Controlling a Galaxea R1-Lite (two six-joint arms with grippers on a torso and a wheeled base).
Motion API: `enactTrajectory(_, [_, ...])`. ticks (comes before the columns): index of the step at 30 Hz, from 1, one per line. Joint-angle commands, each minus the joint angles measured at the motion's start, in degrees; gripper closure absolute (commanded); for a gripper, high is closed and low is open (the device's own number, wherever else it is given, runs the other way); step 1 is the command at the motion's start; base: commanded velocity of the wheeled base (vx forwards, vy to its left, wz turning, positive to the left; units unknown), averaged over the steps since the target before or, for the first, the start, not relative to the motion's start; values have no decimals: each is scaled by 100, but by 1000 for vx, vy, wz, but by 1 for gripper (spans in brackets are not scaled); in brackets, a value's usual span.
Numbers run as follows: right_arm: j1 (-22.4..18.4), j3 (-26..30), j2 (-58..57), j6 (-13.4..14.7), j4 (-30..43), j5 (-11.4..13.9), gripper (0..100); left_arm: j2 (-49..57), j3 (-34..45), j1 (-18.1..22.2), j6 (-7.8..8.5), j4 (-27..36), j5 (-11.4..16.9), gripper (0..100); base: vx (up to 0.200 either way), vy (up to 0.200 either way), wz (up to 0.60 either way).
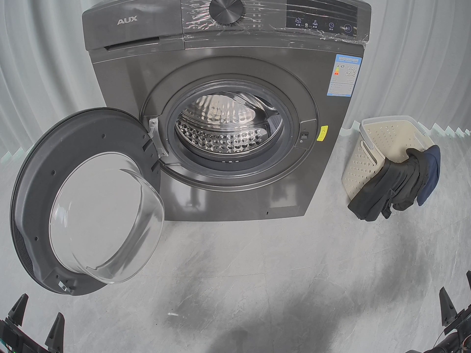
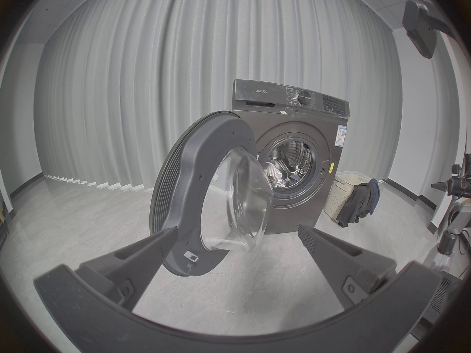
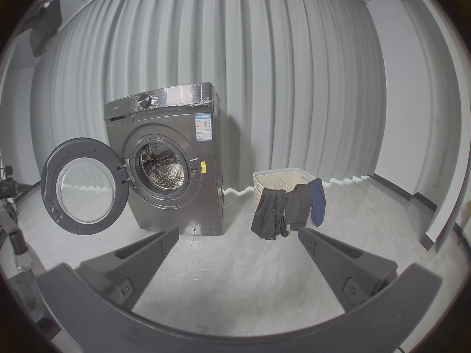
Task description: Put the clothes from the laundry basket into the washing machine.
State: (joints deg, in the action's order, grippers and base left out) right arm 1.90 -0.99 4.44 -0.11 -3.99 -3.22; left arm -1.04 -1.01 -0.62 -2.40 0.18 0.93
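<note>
Your left gripper point(image 1: 40, 307) and right gripper point(image 1: 456, 290) are spread and empty, as the clothes point(image 1: 397, 182) hang on the laundry basket point(image 1: 387, 133) beside the washing machine point(image 1: 221, 50).

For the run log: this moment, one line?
door open; drum empty; clothes over basket rim; left end effector open; right end effector open
</note>
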Motion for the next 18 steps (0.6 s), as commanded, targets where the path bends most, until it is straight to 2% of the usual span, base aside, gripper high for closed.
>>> enactTrajectory(1, [-137,90,-444,37,425,164,0,95,84,1,-6,-1,-5,0,0,0,0])
enactTrajectory(4, [-137,37,-444,29,574,181,0,95,84,1,-15,8,-5,0,0,0,0])
enactTrajectory(6, [-137,28,-444,2,583,295,0,104,84,1,-24,-1,-14,0,0,0,0])
enactTrajectory(11, [-137,46,-444,11,557,313,0,95,84,1,3,-1,-14,0,0,0,0])
enactTrajectory(18, [-137,46,-444,11,557,313,0,95,84,1,-15,-1,-14,0,0,-200,0])
